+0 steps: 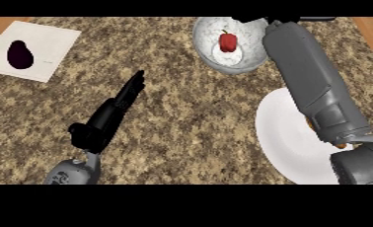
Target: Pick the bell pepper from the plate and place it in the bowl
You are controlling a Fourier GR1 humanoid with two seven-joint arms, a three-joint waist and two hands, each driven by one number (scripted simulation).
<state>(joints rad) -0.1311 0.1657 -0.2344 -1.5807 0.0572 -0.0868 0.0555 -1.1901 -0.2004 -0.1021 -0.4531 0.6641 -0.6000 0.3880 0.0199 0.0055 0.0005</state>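
Observation:
The red bell pepper lies inside the marbled grey bowl at the counter's far middle. White and not empty, the plate sits at the right front, partly under my right forearm. That forearm runs from the lower right up past the bowl's right rim. My right hand shows only as a dark sliver at the view's top edge, just beyond the bowl and apart from the pepper. My left hand rests open at the lower left, its straight fingers pointing up and to the right, holding nothing.
A dark purple eggplant lies on a white board at the far left. Speckled brown granite counter stretches between my left hand and the plate.

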